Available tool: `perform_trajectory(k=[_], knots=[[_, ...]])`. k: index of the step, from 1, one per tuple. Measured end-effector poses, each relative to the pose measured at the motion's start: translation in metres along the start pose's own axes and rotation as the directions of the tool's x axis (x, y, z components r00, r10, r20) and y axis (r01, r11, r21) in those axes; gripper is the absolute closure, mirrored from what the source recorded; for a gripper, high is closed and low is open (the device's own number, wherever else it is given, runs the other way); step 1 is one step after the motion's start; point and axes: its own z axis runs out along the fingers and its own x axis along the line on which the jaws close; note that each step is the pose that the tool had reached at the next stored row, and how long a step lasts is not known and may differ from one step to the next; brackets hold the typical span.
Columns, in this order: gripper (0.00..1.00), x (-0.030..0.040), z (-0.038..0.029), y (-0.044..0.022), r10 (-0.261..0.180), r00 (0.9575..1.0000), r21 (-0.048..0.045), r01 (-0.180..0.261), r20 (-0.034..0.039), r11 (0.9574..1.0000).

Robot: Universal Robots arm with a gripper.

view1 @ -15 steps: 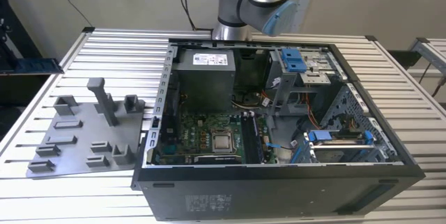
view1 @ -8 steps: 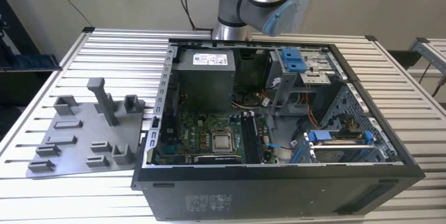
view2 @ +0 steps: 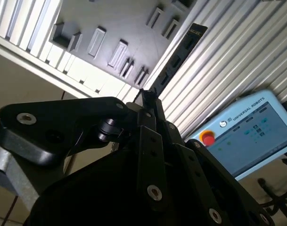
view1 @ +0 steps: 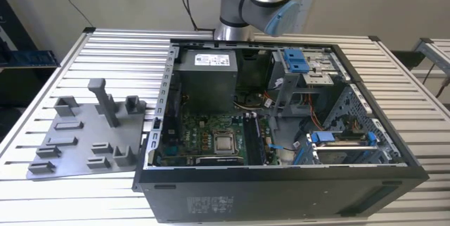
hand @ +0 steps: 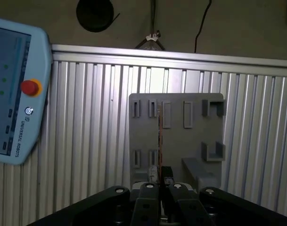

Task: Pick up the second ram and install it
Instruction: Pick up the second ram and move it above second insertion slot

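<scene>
A: Where is the long, thin, dark memory stick (view2: 173, 59) with black chips found?
B: It is pinched at one end by the black metal claw (view2: 148, 96), pressed together on its flat faces. The rest juts out free, well apart from the grey plastic holder tray (view2: 129, 19) seen behind it in both wrist views.
A: How is its handling judged?
B: Light and stiff, but fragile. The flat faces, away from the contact edge, are reckoned the safest hold, and twisting is feared with so much length unsupported.
A: And room?
B: Slatted aluminium table (view1: 105, 52) is seen around the tray at the exterior view's left. Inside the open black computer case (view1: 281, 197), the long black slots (view1: 252, 139) on the green motherboard (view1: 197, 131) are hemmed by the grey power-supply box (view1: 204, 78) and metal walls. Clearance there is judged tight.
</scene>
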Motion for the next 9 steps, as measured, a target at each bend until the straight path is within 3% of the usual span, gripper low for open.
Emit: perform_trajectory(k=[9], knots=[[0.86,0.0000,-0.0085,0.0000,0.000,1.0000,0.0000,0.000,-0.0001,1.0000]])
